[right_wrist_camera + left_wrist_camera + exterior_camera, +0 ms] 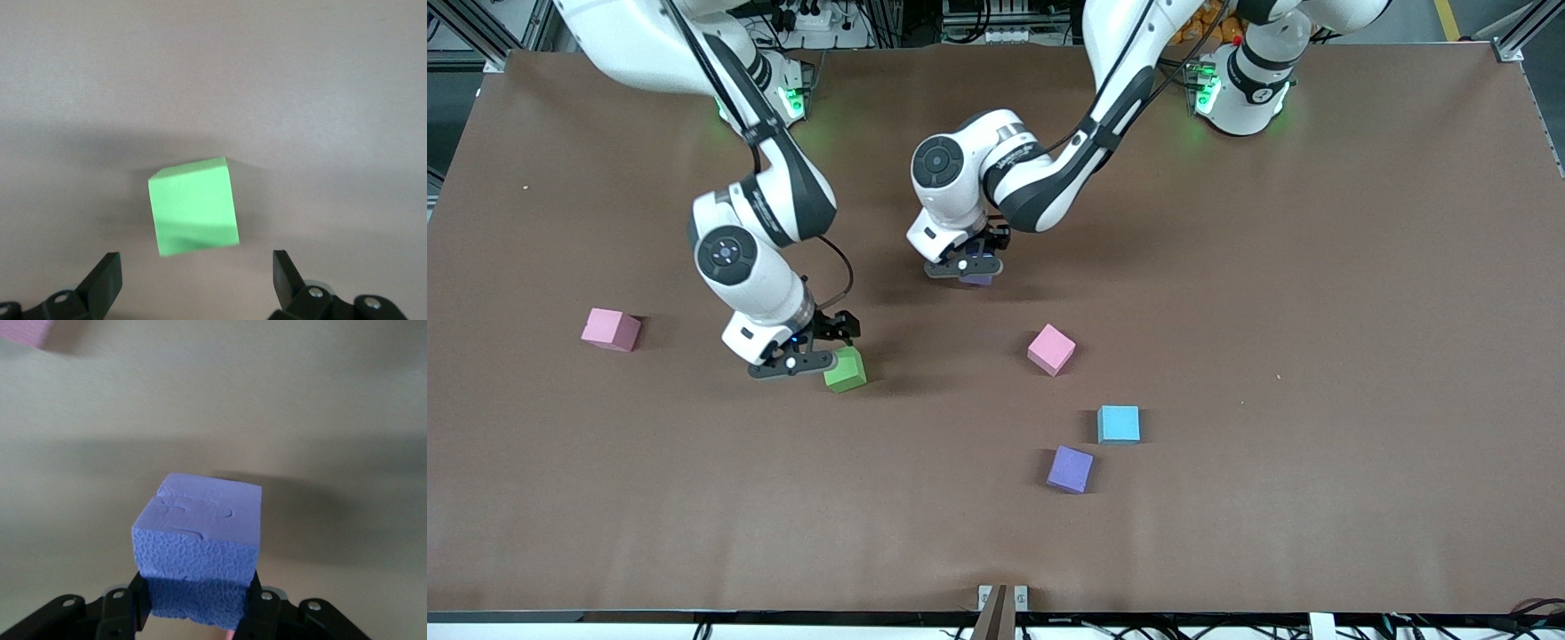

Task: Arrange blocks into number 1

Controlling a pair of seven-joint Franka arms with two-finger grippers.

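Observation:
My left gripper [971, 269] is shut on a purple block [977, 279], low over the middle of the table. In the left wrist view that purple block [197, 533] sits clamped between both fingers [127, 613]. My right gripper [811, 357] hangs open right beside a green block [845, 369]. The right wrist view shows the green block [193, 207] just ahead of the spread fingertips [103, 280], not between them, and turned askew. Loose on the table lie two pink blocks [610, 329] [1050, 348], a light blue block [1119, 424] and a second purple block [1070, 468]. Orange and red blocks are out of view.
The brown table [1316, 311] runs wide toward the left arm's end. A small bracket [1002, 597] sits at the table edge nearest the front camera. A pink block's corner [23, 330] shows in the left wrist view.

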